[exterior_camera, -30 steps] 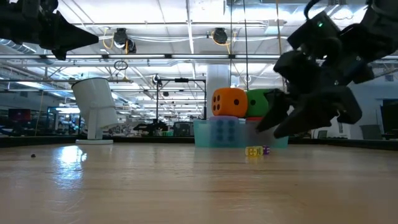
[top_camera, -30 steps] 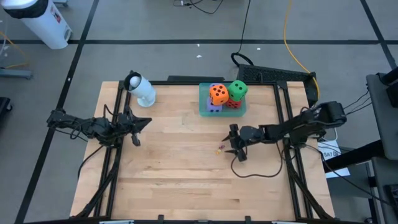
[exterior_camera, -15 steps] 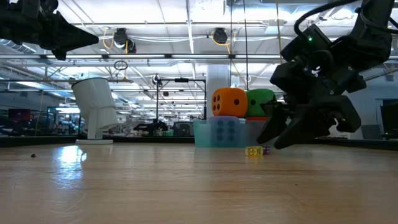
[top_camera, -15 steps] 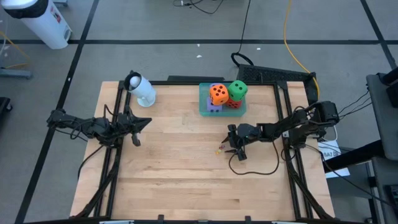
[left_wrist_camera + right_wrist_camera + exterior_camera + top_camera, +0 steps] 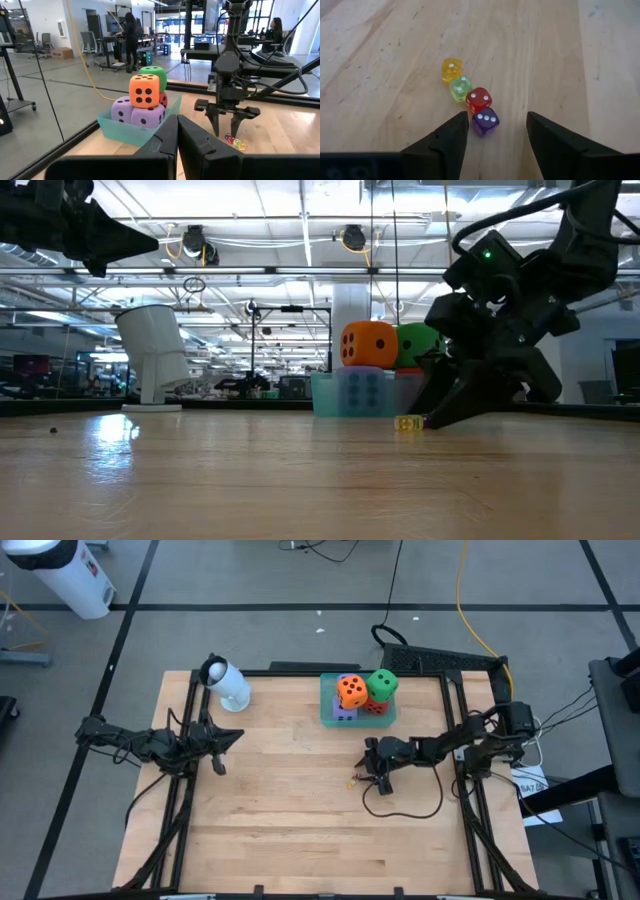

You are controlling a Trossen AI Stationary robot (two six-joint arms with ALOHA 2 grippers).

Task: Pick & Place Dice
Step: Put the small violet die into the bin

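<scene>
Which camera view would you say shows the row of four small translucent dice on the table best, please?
The right wrist view: the small translucent dice show distinct colours and pips. The left wrist view shows tiny beads, the low view and high view mere specks.

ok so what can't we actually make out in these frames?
- Small dice on the table: only a speck in the high view, so colours and count are unreadable. In the low view the right gripper covers part of the row.
- Red die in the tray: mostly hidden behind the orange die and green die in every view.
- Purple dice: the high view shows only two patches, because the orange die sits over them.
</scene>
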